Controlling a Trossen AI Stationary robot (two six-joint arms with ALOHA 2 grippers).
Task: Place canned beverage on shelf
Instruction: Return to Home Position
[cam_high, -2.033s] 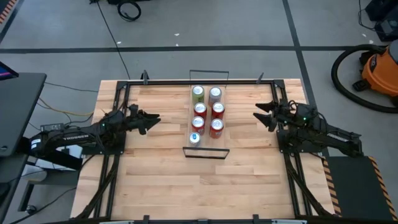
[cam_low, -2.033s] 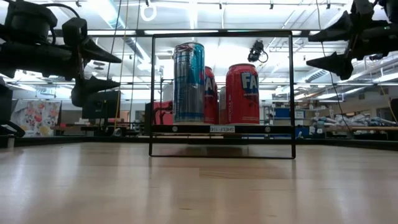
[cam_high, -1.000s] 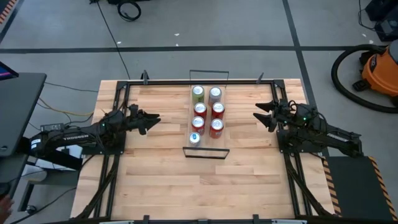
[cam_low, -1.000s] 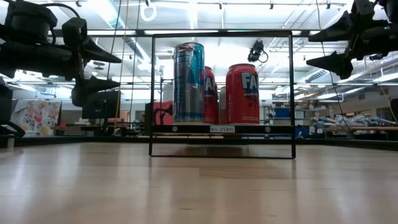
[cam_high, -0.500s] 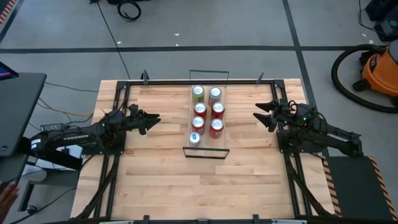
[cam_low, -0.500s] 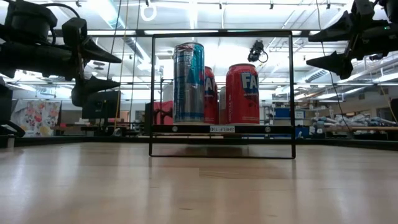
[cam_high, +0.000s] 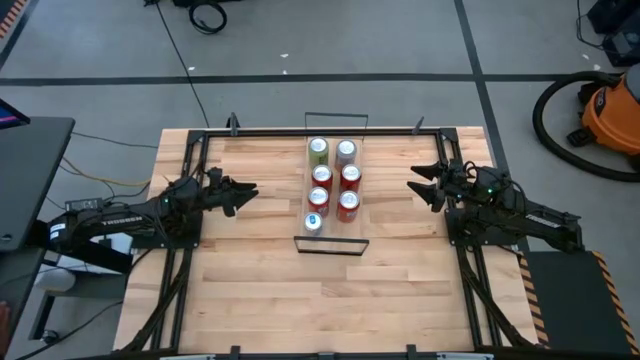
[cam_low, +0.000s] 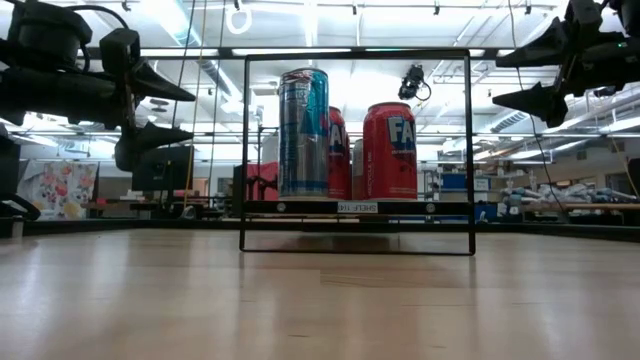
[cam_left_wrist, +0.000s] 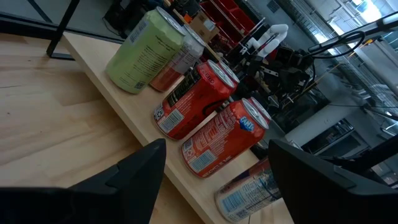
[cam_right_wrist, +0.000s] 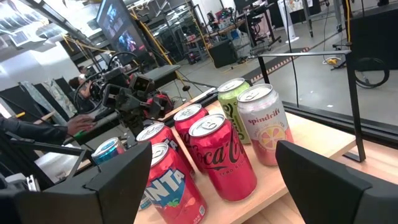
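Seven drink cans stood upright in two rows on the narrow light-wood shelf (cam_high: 340, 227) with black wire end rails, midway between the side edges of the butcher-block tabletop (cam_high: 260, 290) and nearer its far edge. A green aluminium can (cam_high: 318, 150) and a pink-and-silver can (cam_high: 346, 151) stood farthest, four red cans (cam_high: 350, 176) mid-shelf, and a blue can (cam_high: 313, 221) nearest.

Such cans likely feel weighty if full, with smooth, slippery walls that dent easily, so they are best taken across the mid-body.

The left gripper (cam_high: 244, 195) and right gripper (cam_high: 416, 181) hovered wide open and empty near the side edges. Beyond lay grey floor and an orange vacuum (cam_high: 612, 110).
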